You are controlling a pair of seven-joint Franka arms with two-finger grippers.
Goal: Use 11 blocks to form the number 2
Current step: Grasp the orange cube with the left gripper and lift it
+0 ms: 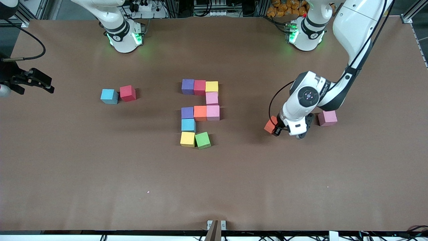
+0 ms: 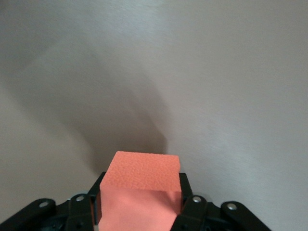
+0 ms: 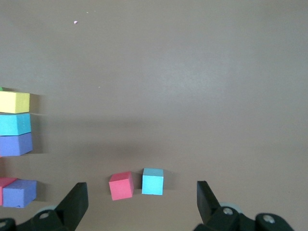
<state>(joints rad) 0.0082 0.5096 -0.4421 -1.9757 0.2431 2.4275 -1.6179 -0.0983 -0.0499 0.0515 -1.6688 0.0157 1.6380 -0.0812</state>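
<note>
Handling: the blocks look like light matte foam cubes, a little soft under pressure and not slippery; my judgement is that a modest squeeze is enough and a hard one would dent them.
Where to hold: two flat parallel faces, centred, leaving the neighbouring faces free so that the cube can slide against the figure.
Left end effector (image 1: 277, 130): low over the bench toward the left arm's end, well apart from the number 2; its fingers (image 2: 188, 204) are closing on an orange-red block (image 2: 140, 192), one pad at each side face, as the left wrist view shows.
Orange-red block: sitting at bench level or just off it; I cannot tell which.
Right end effector (image 3: 142, 204): jaws wide with nothing between them; the arm waits at the right arm's end of the bench, well apart from the number 2.
Number 2 (image 1: 200, 112): ten cubes in place in the middle of the bench; top row purple, red, yellow; one pink below the yellow; middle row purple, orange, pink; a light blue under the purple; bottom row yellow and a green block (image 1: 203, 140).
Green block: slightly turned out of line.
Missing: the last cell of the bottom row, beside the green block.
Spare cubes: a light blue block (image 1: 109, 96) close to a red block (image 1: 127, 93), between the number 2 and the right arm's end.
Pink block (image 1: 327, 117): just beside the left end effector.
Bench (image 1: 100, 174): brown and matte.
</note>
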